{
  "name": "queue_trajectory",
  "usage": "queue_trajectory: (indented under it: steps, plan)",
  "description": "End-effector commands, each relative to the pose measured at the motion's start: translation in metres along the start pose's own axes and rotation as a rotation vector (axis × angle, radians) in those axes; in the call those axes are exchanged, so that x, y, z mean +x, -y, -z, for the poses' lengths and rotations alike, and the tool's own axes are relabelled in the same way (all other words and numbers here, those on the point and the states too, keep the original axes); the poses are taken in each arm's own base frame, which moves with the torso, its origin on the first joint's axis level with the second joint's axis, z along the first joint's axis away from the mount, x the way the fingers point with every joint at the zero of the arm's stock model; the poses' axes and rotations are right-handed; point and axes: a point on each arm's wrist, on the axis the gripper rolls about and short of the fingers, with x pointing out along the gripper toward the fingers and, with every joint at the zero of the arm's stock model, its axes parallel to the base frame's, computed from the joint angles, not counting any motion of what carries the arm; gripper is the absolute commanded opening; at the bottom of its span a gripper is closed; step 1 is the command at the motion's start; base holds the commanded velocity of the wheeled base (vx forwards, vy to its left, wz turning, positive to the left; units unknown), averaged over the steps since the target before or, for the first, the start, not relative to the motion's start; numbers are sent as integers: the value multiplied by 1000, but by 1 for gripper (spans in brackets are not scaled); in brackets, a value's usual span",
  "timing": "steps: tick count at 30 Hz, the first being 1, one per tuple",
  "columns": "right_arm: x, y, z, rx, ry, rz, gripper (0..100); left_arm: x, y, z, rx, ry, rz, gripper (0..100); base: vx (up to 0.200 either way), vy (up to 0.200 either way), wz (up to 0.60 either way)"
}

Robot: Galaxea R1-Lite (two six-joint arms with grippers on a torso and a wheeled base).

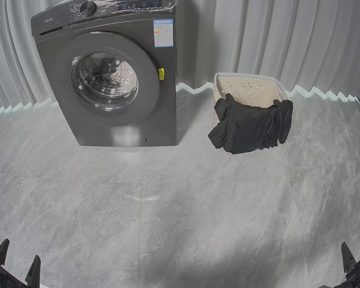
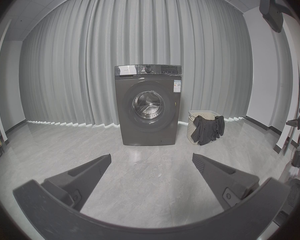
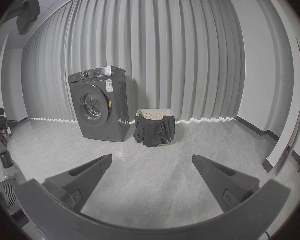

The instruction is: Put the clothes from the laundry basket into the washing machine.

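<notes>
On the grey marble-pattern tiled floor (image 1: 168,221), a dark grey front-loading washing machine (image 1: 108,81) stands against a pale pleated curtain (image 1: 268,29). Its round glass-windowed door (image 1: 105,81) sits flush against the front panel. Clear plastic film (image 1: 124,1) covers the control strip on top, and a small yellow tag (image 1: 161,74) hangs at the door's edge.

To the robot's right of the machine, near it but not touching, stands a cream perforated plastic laundry basket (image 1: 248,85), also close to the curtain. A bundle of black clothes (image 1: 248,127) is draped over the basket's front rim. Most of the fabric hangs outside and covers the front wall down to floor level. The rear inner wall of the basket is exposed.

The left gripper (image 1: 19,257) is at the lower left edge of the head view, well apart from machine and basket. Its dark fingers (image 2: 86,174) are spread apart with nothing between them; the left wrist view faces the machine door head-on past them.

The right gripper (image 1: 355,241) is at the lower right edge of the head view, likewise well apart from the basket. Its fingers (image 3: 223,177) are also spread apart and hold nothing; beyond them the right wrist view takes in the basket and the clothes.
</notes>
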Motion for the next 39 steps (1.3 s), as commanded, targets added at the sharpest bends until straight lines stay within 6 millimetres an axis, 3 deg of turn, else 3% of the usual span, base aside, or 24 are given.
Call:
queue_trajectory:
  steps: [1, 19, 39]
  plan:
    - [0, 0, 4, 0, 5, -1, 100, 0, 0, 5, 0, 1, 0, 100, 0, 0, 0]
    - [0, 0, 4, 0, 5, -3, 100, 0, 0, 5, -8, 1, -2, 100, 0, 0, 0]
    - [0, 0, 4, -2, 5, -3, 100, 0, 0, 5, -38, 2, -6, 100, 200, 0, 0]
